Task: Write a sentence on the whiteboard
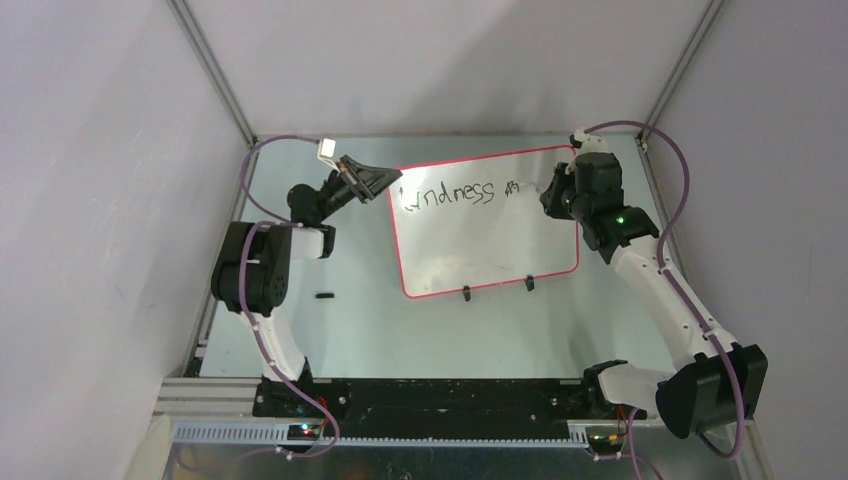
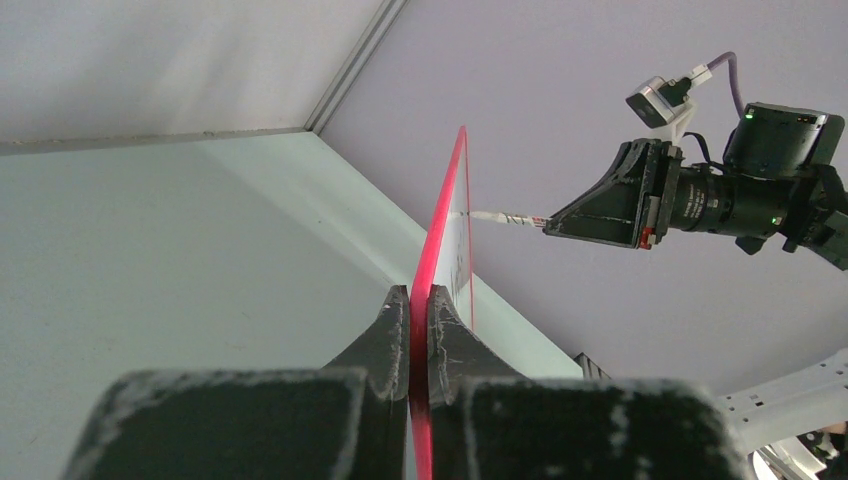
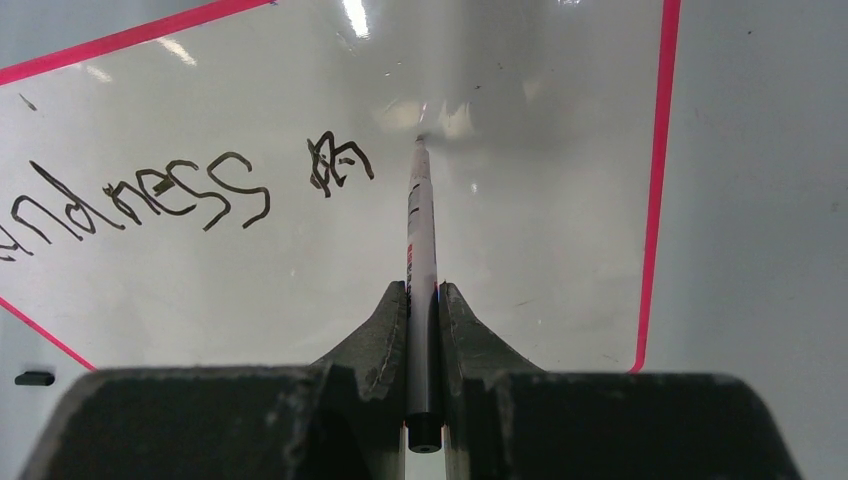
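Observation:
The whiteboard [image 1: 480, 250] stands tilted at the back of the table, white with a red-pink rim. My left gripper [image 1: 385, 185] is shut on its left edge; in the left wrist view the jaws [image 2: 420, 295] pinch the red rim [image 2: 440, 235]. The sentence [image 1: 445, 195] reads "Kindness" plus a rough scribbled letter [image 3: 338, 162]. My right gripper [image 3: 422, 290] is shut on a slim white marker [image 3: 421, 225]. The marker's tip meets the whiteboard [image 3: 540, 220] just right of the scribble. The left wrist view shows the marker [image 2: 505, 218] reaching from the right gripper [image 2: 548, 222] to the board face.
A small black cap [image 1: 323, 295] lies on the table left of the board, also seen as the cap [image 3: 35, 378] in the right wrist view. Two black clip feet [image 1: 466, 293] [image 1: 530, 284] hold the board's lower edge. Grey enclosure walls stand close behind and beside.

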